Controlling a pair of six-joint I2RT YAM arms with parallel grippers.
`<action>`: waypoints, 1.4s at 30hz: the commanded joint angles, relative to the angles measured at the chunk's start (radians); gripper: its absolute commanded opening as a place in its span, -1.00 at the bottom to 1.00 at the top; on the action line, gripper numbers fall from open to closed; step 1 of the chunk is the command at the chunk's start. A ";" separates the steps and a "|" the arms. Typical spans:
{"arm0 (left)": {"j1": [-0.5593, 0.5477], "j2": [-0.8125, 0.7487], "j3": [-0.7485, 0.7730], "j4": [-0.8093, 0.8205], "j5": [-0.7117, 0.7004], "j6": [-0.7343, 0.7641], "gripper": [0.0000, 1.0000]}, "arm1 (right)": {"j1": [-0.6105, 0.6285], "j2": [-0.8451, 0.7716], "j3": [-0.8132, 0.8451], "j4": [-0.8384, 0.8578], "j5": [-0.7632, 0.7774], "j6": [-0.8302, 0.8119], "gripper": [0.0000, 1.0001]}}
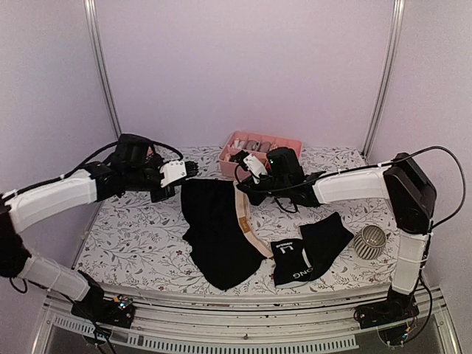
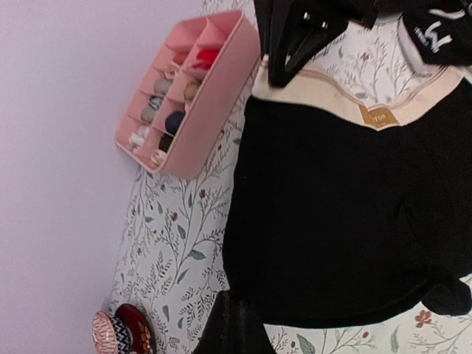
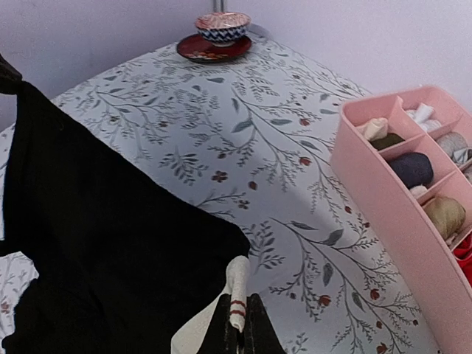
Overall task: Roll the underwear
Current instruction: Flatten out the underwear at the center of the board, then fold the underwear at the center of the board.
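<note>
Black with a wide beige waistband, the larger briefs (image 1: 217, 236) are held up between the two grippers over the middle of the floral tablecloth (image 1: 140, 236). The band (image 1: 251, 228) runs down their right-hand edge in the overhead view. The far end of that band is lifted off the cloth. There the right gripper (image 3: 237, 318) has its fingers pressed together on a beige tab marked with thin red stripes, so it is pinching the waistband.

The left gripper (image 1: 190, 171) sits at the far left corner of the same briefs. Its dark fingers (image 2: 232, 324) merge with the black fabric in its own wrist camera, but they are closed, gripping that corner.

The second briefs (image 1: 306, 254), black with white letters on a black waistband, lie crumpled just to the right of the first pair. They are at the near side of the table and no gripper touches them.

Beyond them to the right, a ribbed grey cup (image 1: 371, 240) lies on its side. A pink divided tray (image 1: 262, 141) stands at the far edge behind the right arm, with small rolled fabric bundles (image 3: 411, 168) in its compartments. At a far corner of the cloth, a blue-patterned bowl (image 3: 222, 27) sits on a red saucer (image 3: 214, 49).
</note>
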 commanded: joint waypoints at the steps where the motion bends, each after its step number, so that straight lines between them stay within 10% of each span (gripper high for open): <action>1: 0.113 0.312 0.148 0.051 0.039 0.030 -1.00 | -0.095 0.142 0.134 0.025 0.051 0.036 -0.97; 9: 0.127 0.531 0.307 0.136 0.059 0.019 -1.00 | -0.178 0.245 0.265 -0.017 -0.124 -0.039 -0.97; 42: -0.035 0.275 0.039 0.075 0.305 0.097 -1.00 | -0.184 -0.058 -0.014 -0.235 -0.325 -0.421 -0.95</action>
